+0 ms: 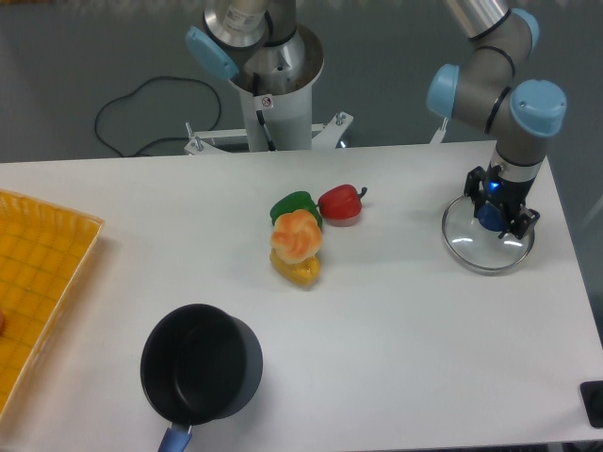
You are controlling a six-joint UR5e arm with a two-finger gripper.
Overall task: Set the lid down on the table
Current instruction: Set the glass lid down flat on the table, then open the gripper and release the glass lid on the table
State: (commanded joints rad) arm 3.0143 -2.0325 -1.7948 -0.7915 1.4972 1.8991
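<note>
The lid (474, 247), a round clear glass disc with a thin metal rim and a blue knob (488, 217), lies flat on the white table (396, 320) at the right side. My gripper (497, 206) points straight down over the lid's centre. Its black fingers (473, 182) stand on either side of the knob with a gap to it, so the gripper looks open. The black saucepan (201, 363) with a blue handle stands uncovered at the front left, far from the lid.
A red pepper (340, 202), a green pepper (294, 204) and an orange-and-yellow toy food piece (297, 247) lie mid-table. A yellow gridded tray (38, 282) sits at the left edge. The arm's base (268, 71) stands behind the table. The table's right edge is close to the lid.
</note>
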